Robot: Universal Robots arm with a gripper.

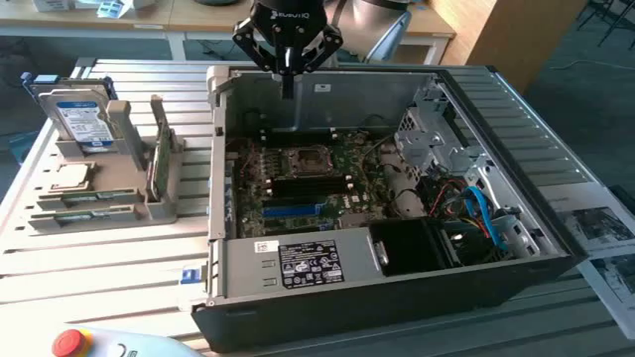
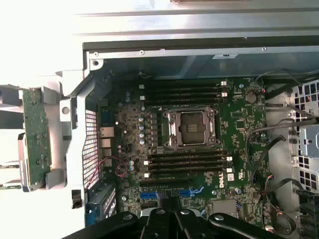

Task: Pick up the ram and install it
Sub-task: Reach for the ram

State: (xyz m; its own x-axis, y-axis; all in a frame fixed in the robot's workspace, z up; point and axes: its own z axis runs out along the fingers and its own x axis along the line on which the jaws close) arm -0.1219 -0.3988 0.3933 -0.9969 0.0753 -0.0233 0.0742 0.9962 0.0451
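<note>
Fingers (image 1: 288,86): clenched on nothing, over the green board in the case (image 1: 397,305).
Ram (image 1: 97,196): not picked up; you see it in the left rack (image 1: 163,212).

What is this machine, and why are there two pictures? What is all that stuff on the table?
It is a robot arm. At its end is a pincer, a bit like a hand with two fingers.

One picture comes from a camera standing off to the side. The other comes from a camera on the arm's wrist, looking down into the work.

The big black box is an open computer. The green board inside is its main part. The pincer hangs above it, shut, with nothing in it that I can see.

On the slatted table, at the exterior view's left, a grey rack holds spare parts. There is a hard drive standing up. The ram, a thin green stick, lies in the rack, not picked up yet.
</note>
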